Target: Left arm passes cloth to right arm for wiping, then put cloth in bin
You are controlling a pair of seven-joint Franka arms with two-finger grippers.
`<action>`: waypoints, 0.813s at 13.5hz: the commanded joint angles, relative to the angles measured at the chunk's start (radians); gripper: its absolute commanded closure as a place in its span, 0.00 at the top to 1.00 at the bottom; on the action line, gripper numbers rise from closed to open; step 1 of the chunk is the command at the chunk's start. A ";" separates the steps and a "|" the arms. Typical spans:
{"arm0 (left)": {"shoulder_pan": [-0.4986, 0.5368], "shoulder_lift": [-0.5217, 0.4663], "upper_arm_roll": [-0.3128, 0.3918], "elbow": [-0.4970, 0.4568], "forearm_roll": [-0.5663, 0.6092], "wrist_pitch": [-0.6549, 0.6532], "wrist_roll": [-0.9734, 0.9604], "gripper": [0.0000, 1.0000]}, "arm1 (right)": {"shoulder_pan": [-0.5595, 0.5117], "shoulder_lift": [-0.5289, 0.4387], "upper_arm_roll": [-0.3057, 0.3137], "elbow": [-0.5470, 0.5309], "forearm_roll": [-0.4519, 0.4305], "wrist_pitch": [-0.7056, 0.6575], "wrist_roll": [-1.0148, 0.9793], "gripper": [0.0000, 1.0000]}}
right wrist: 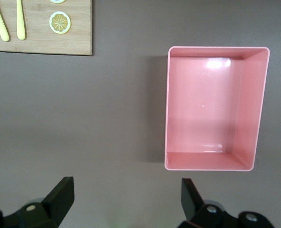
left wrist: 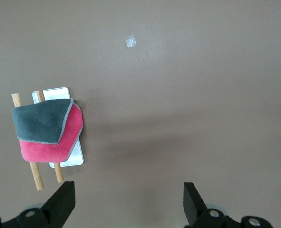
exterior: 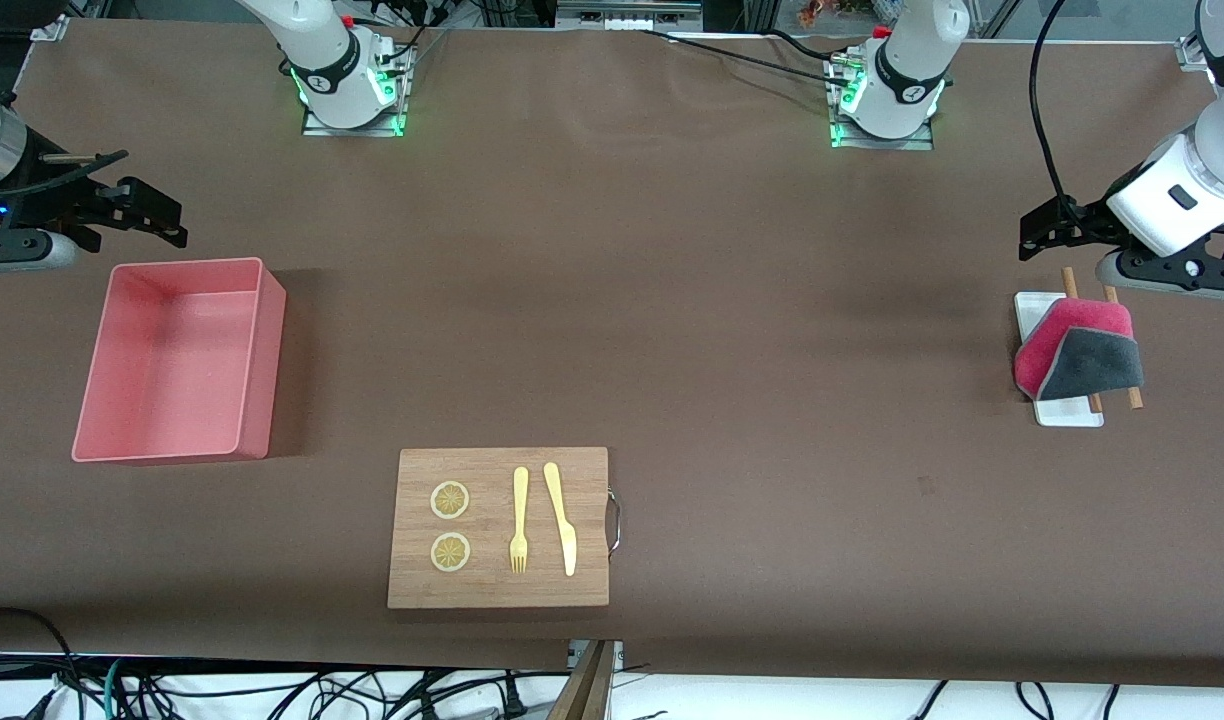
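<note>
The small soft cloth (exterior: 1080,356), crimson-pink and dark grey with a light hem, lies folded over two wooden sticks (exterior: 1132,392) on a white rectangular tray (exterior: 1066,411), just below the left gripper (exterior: 1034,236), which hangs above the table with fingers spread wide. At the right arm's end, the right gripper (exterior: 150,212), also spread open, hovers beside the pink rectangular plastic bin (exterior: 260,365).

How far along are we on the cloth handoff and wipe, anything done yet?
Nothing looks done yet. The cloth lies folded on the white tray and two wooden sticks, untouched. The left gripper hangs above the table beside it, fingers open; the right gripper waits open beside the bin, which holds nothing. Pickup, handoff, wiping and binning all remain.
</note>
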 commanded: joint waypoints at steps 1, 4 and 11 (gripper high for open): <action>-0.008 0.009 -0.002 0.005 0.046 -0.041 0.020 1.00 | -0.006 0.009 0.005 0.024 -0.014 -0.020 -0.013 0.99; -0.008 0.038 0.000 -0.016 0.063 -0.072 0.020 1.00 | -0.006 0.009 0.005 0.024 -0.014 -0.020 -0.013 0.99; -0.050 0.102 -0.014 -0.151 0.350 0.008 0.023 1.00 | -0.006 0.009 0.005 0.024 -0.014 -0.020 -0.013 0.99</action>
